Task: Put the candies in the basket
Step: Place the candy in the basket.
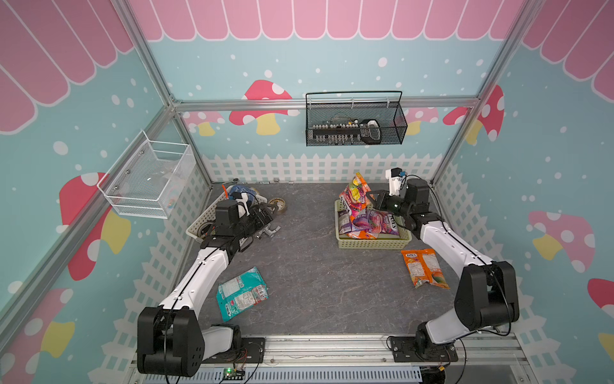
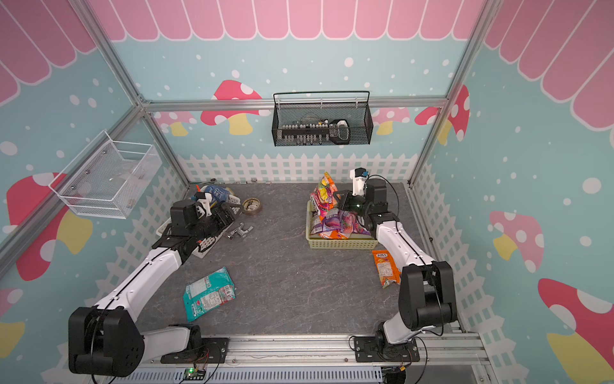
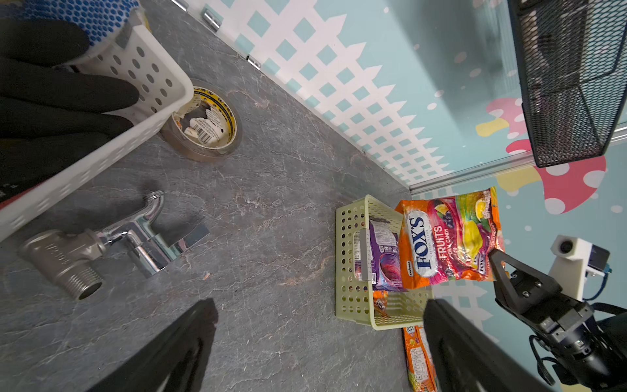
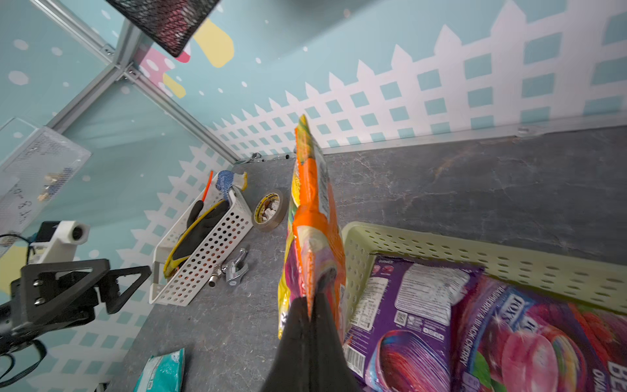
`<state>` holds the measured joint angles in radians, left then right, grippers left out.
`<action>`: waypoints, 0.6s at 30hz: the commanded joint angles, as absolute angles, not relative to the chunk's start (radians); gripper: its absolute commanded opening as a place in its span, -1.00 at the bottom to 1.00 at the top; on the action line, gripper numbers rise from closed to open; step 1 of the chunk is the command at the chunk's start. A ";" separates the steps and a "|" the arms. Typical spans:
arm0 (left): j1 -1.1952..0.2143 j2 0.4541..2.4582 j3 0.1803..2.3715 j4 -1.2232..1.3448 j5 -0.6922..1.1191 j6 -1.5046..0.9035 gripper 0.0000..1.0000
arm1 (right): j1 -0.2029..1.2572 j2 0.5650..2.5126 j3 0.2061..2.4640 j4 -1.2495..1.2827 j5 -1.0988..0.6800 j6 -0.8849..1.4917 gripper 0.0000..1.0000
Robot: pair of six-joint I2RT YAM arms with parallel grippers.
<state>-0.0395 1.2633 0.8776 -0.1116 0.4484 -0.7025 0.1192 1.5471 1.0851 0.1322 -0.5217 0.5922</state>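
While the grey marbled desk (image 1: 315,259) carries everything, the pale yellow-green basket (image 1: 372,245) sits at its far right and the white tool basket (image 4: 210,251) lies at the far left against the fence wall. Inside the yellow-green basket lie two purple bags (image 1: 365,222), overlapping, with an orange bag (image 1: 362,234) partly under them at the near side.

The right end effector (image 1: 369,196) is clamped tight on a corner of the held orange bag (image 1: 355,192), marked FOX'S FRUITS. That bag hangs upright, just to the left of the end effector, over the far left corner of the basket. Whether its lower edge touches the bags below cannot be told.

A teal bag (image 1: 242,294) lies flat on the near left part of the desk, beside the left arm and well apart from the basket. A third orange bag (image 1: 423,268) lies flat on the desk just near and right of the basket, close to the right arm.

The left end effector (image 1: 269,212) stands with its jaws fully apart and empty, above the right edge of the tool basket. A chrome tap fitting (image 1: 267,231) lies just near it, and a tape roll (image 1: 277,203) lies flat just right of the tool basket.
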 commanded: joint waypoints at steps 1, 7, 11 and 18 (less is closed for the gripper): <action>-0.036 1.248 0.866 -0.117 0.435 -0.684 0.99 | 0.095 1.570 0.982 0.137 -0.424 0.589 -1.00; -0.037 1.253 0.867 -0.117 0.434 -0.680 0.98 | 0.034 1.526 0.826 0.164 -0.339 0.585 -1.00; -0.036 1.265 0.866 -0.117 0.425 -0.676 0.98 | -0.005 1.524 0.819 0.136 -0.335 0.565 -1.00; -0.036 1.276 0.863 -0.120 0.430 -0.676 0.99 | -0.035 1.535 0.831 0.097 -0.286 0.528 -1.00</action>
<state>-0.0395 1.2724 0.8749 -0.1154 0.4412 -0.6991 -0.0227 1.5539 0.8120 0.1154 -0.3252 0.5587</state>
